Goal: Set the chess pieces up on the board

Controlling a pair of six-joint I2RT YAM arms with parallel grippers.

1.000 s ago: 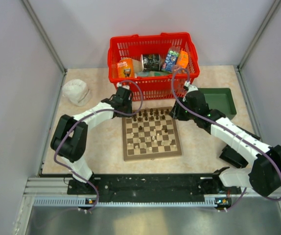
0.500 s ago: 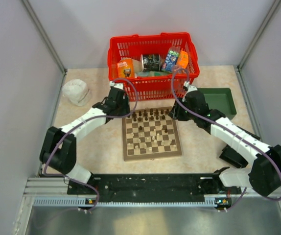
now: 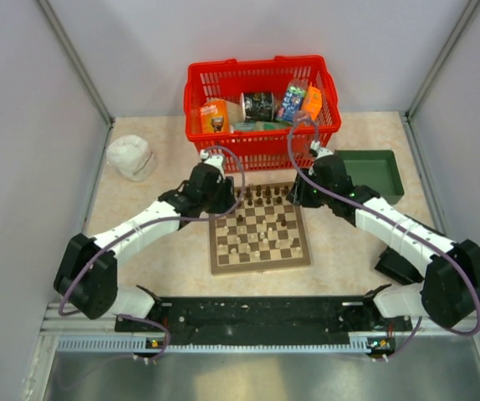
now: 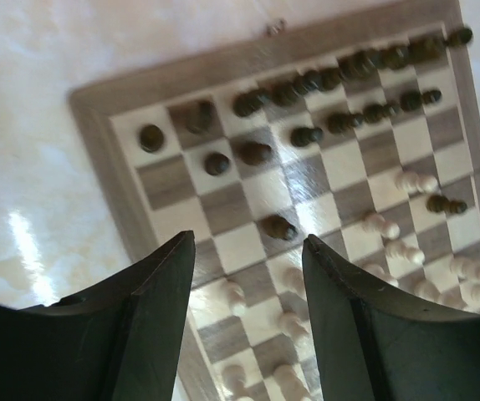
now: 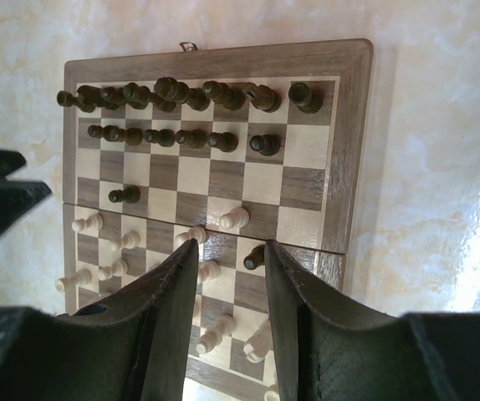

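I hang over the far end of the board [image 3: 257, 267], which lies in the middle of the table, one arm at each far corner. My left gripper [image 3: 226, 198] is open about halfway with nothing between the fingers. My right gripper [image 3: 295, 197] stands at a narrow gap, also with nothing in it. Close behind both wrists is the red basket [image 3: 261, 154], its front wall just beyond the board's far edge, with an orange pack [image 3: 215, 117] and a dark can [image 3: 257, 106] inside. The green tray [image 3: 378, 174] sits just beyond my right wrist. A white lump [image 3: 131, 156] lies well off to the left, and a black block [image 3: 397, 267] lies beside my right forearm. The dark pieces [image 3: 261, 196] crowd the two far rows under my fingers. The pale pieces [image 3: 261, 238] are scattered loosely over the near half. Only the top view shows the basket, tray, lump and block, because both wrist views take in just board and tabletop. The left wrist view shows my left gripper [image 4: 248, 242] over the left side, with a few dark pieces [image 4: 340, 75] apart from the row and one stray [image 4: 279, 227] farther in. The right wrist view shows my right gripper [image 5: 230, 246] beside a pale piece [image 5: 233, 219], and a small clasp [image 5: 188, 46] on the far border.
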